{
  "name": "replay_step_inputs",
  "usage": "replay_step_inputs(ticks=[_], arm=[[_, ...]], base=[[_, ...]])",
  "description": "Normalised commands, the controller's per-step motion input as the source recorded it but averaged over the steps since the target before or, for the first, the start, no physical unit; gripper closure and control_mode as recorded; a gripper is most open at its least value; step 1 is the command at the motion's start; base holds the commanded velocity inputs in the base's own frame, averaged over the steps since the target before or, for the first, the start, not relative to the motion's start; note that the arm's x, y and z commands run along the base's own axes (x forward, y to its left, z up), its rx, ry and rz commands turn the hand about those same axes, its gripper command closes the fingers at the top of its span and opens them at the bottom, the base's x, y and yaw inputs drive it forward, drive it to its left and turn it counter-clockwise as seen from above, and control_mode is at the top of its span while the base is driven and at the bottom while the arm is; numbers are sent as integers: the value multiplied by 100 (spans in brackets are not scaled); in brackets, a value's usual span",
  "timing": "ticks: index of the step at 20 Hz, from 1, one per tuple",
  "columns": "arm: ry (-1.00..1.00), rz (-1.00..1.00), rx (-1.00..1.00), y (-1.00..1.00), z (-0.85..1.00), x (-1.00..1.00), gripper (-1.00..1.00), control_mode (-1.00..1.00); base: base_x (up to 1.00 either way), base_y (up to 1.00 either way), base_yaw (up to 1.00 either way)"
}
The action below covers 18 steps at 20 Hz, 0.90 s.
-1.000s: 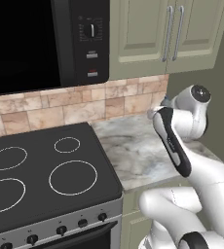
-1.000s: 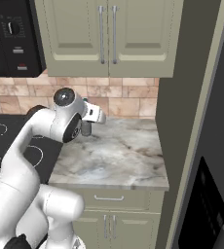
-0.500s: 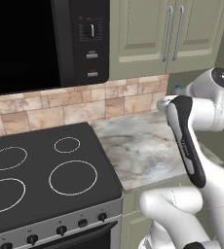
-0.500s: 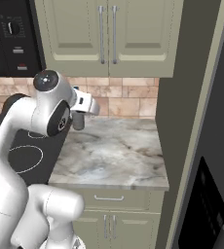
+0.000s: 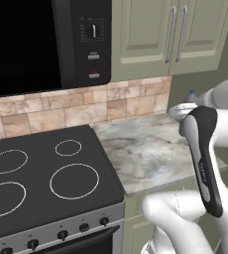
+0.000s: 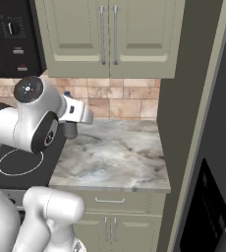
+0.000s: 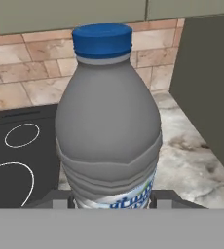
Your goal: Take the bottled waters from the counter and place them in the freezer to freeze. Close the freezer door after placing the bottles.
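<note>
Bottle (image 7: 108, 131) first — you see it big and close in the hand view, smoky grey with a blue cap (image 7: 102, 41). It stands straight up between the two dark fingertips at the bottom of that view. The gripper (image 7: 109, 197) pinches the bottle around its middle, one tip on each side of its body, right by the white and blue label.

In the right base view the gripper (image 6: 70, 129) is up in the air over the left end of the counter (image 6: 120, 157), and a bit of the grey bottle (image 6: 69, 130) hangs below the white hand. It does not touch the stone.

In the left base view you can only see a small bit of the bottle top (image 5: 191, 94) behind the arm, near the tile wall (image 5: 76, 106).

Behind the bottle in the hand view lie the black stove (image 7: 16, 160) with white rings on the left and the marbled counter (image 7: 187, 160) on the right. A tall dark grey fridge (image 6: 213, 147) stands just to the right of the counter — its door is at the edge of the right base view.
</note>
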Motion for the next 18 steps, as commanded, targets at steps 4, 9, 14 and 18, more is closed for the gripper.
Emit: replay_step_inputs(ticks=[4,9,14,18], arm=[[-16,0,0,6,-18,-41,100,-100],[-17,0,0,1,0,-44,100,-100],[-14,0,0,0,6,-48,100,100],[0,0,0,0,0,0,100,100]], base=[[0,0,0],[0,0,0],[-17,0,0],[-97,0,0]])
